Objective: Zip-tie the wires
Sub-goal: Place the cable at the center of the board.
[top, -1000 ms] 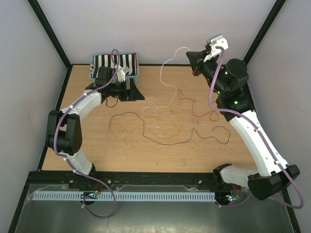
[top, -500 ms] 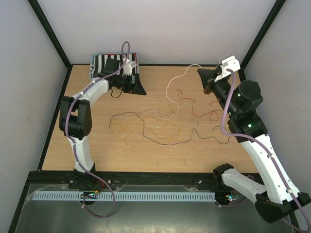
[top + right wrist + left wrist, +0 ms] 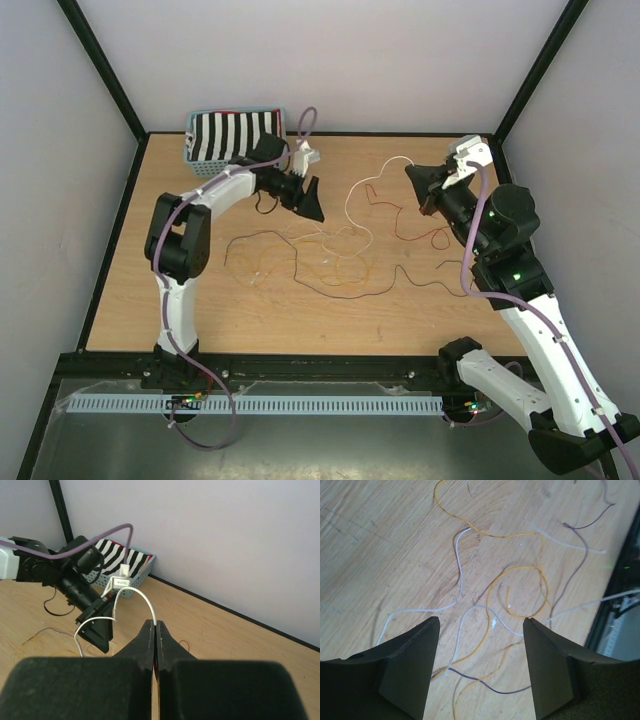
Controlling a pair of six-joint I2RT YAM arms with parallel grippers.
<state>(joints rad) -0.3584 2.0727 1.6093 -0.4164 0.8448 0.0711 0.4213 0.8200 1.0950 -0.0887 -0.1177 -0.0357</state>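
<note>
The wires lie loose on the wooden table: orange loops [image 3: 342, 266], a black strand [image 3: 300, 272], red strands [image 3: 412, 228] and a white strand [image 3: 350, 205]. My right gripper [image 3: 412, 172] is shut on one end of the white wire [image 3: 142, 597] and holds it above the table; the wire arcs down to the pile. My left gripper [image 3: 313, 205] is open and empty, just above the pile's far left part. In the left wrist view, orange [image 3: 520, 570], white [image 3: 457, 575] and black [image 3: 490, 687] strands lie between and beyond the gripper [image 3: 480, 625].
A blue basket [image 3: 199, 152] holding a black-and-white striped cloth stands at the back left corner; it also shows in the right wrist view [image 3: 142, 570]. A black frame and lilac walls bound the table.
My left gripper has swung from the basket to the right, over the wires. My right gripper has come down and nearer with the white wire, whose loop now hangs lower.
</note>
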